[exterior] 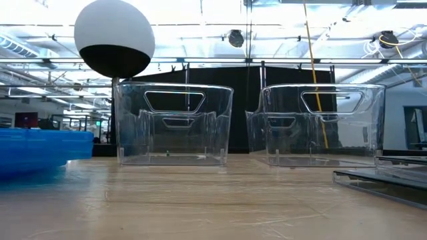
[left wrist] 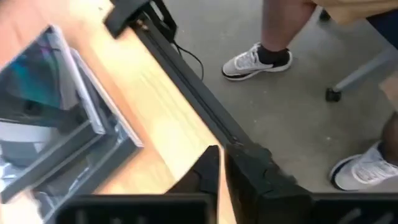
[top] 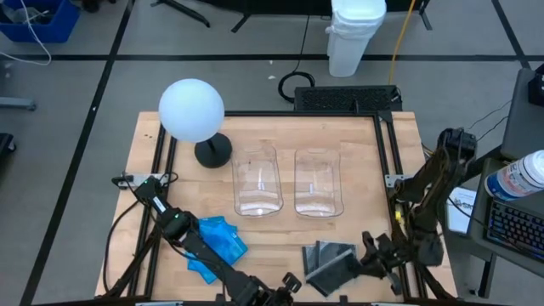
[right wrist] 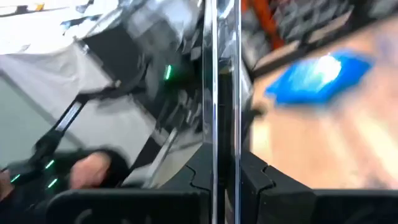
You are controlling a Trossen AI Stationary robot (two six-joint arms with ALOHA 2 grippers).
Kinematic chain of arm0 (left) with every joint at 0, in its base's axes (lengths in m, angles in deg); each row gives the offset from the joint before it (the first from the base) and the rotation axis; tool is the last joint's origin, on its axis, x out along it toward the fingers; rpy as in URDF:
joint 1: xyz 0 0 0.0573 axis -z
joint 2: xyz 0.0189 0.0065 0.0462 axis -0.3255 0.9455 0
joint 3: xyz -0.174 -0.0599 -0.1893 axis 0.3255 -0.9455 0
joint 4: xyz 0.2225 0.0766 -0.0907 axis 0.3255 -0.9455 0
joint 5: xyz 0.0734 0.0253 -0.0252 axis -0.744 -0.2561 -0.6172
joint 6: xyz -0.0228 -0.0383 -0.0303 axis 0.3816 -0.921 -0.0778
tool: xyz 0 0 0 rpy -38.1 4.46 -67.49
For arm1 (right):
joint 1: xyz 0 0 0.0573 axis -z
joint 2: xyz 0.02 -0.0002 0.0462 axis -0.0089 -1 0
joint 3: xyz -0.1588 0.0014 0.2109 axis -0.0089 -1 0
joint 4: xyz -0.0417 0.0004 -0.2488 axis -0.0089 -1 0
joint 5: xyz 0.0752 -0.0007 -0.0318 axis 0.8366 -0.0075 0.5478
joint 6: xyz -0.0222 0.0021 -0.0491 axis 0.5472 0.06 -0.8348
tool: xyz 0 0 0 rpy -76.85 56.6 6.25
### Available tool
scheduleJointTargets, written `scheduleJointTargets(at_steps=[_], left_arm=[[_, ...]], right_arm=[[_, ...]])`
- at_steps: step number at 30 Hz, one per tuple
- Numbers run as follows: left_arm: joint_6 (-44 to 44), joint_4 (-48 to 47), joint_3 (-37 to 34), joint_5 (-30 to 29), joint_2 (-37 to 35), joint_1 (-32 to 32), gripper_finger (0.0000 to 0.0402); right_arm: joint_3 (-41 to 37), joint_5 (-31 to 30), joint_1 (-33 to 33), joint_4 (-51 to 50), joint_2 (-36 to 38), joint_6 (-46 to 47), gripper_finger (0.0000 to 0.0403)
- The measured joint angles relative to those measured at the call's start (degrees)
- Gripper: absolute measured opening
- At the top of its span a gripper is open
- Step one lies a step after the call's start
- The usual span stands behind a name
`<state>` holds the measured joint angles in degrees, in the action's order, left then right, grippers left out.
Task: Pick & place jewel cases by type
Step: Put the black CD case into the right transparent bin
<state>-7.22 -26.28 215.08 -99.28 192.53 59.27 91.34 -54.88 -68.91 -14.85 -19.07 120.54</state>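
Right hand [right wrist: 225, 165] is clenched on a dark jewel case [right wrist: 224, 74] held edge-on at the bench's [top: 357, 153] near right — the clear bins [top: 316, 183] lie straight ahead, right bin nearer; left hand [left wrist: 219, 186] waits closed, blue cases [top: 219, 242] near left.

The whole table [top: 280, 170] is seen from straight above in the high view. The two clear bins [exterior: 175, 123] are faced level from table-top height in the low view, and are shared with the high view. Close, oblique wrist views are given.
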Motion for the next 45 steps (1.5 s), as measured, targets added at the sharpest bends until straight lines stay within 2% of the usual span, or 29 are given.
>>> scheduleJointTargets(at_steps=[3, 6, 10, 14, 18, 23, 27, 32, 38, 45], left_arm=[[-1.0, -0.2, 0.0, 0.3, 0.0, 0.4, 0.0006], [-0.8, 0.1, 0.0, -0.2, 0.0, 1.2, 0.0013], [-0.6, 0.4, 0.0, -0.3, 0.0, 2.1, 0.0024], [-0.6, 0.3, 0.0, -0.2, 0.0, 2.6, 0.0025], [-0.4, 0.3, 0.0, -0.1, 0.0, 2.6, 0.0026], [-0.2, -0.5, 0.0, -0.7, 0.0, 2.6, 0.0026], [0.0, -0.9, 0.0, -1.0, 0.0, 2.3, 0.0026], [1.6, -1.6, 0.0, -1.2, 0.0, 2.2, 0.0026], [3.8, -1.7, 0.0, -1.5, 0.0, 2.1, 0.0026], [3.6, -2.1, 0.0, -2.5, 0.1, 2.2, 0.0026]], right_arm=[[0.0, -4.2, 2.2, -0.3, 4.1, -7.6, 0.0014], [0.0, -8.6, 5.2, -0.3, 8.0, -14.7, 0.0015], [0.0, -9.1, 10.6, -2.5, 12.9, -20.4, 0.0023], [0.0, -8.8, 16.5, -10.2, 17.9, -20.5, 0.0015], [0.0, -6.8, 22.5, -23.7, 23.1, -11.7, 0.0015], [0.0, 2.1, 30.9, -43.1, 27.7, 7.0, 0.0021], [0.0, 9.0, 38.0, -52.9, 29.1, 17.7, 0.0015], [0.0, 17.5, 46.2, -57.8, 29.2, 24.7, 0.0022], [0.0, 26.1, 52.5, -59.5, 27.9, 30.0, 0.0016], [0.0, 29.3, 55.1, -62.1, 23.7, 38.7, 0.0026]])
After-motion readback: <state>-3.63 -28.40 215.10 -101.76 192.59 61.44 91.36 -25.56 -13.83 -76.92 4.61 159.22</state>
